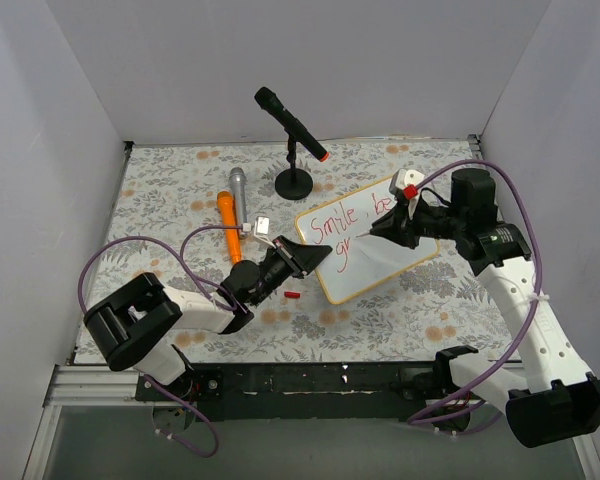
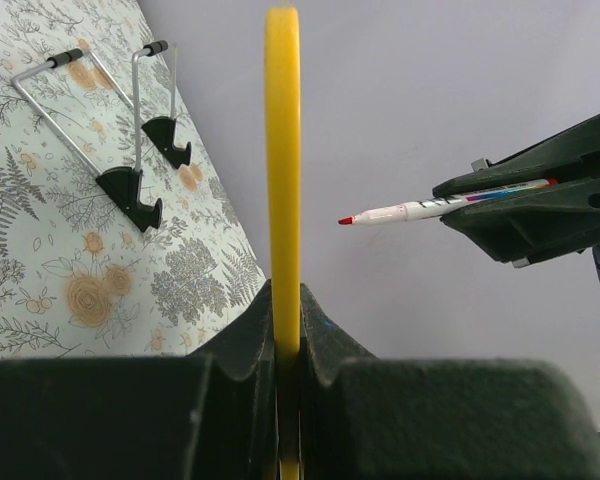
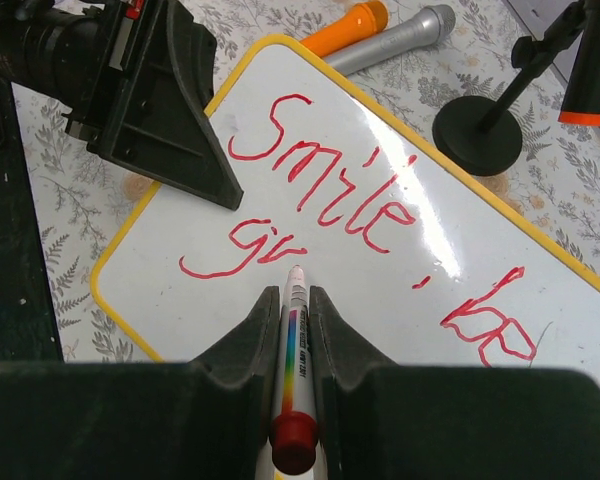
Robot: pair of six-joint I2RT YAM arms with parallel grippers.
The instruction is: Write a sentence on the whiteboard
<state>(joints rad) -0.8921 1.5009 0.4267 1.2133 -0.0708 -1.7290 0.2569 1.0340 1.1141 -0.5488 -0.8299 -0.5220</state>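
Observation:
The whiteboard with its yellow rim is held up tilted over mid table. Red words, the sentence, read "Smile, be" with "gr" on a second line. My left gripper is shut on the board's left edge, and in the left wrist view the rim stands edge-on between its fingers. My right gripper is shut on a red marker, its tip by the end of the "gr". A small gap shows between the marker tip and the board.
A black microphone on a round-based stand stands behind the board. An orange microphone and a silver one lie at the left. A small red cap lies by the left gripper. Wire legs with black feet rest on the floral cloth.

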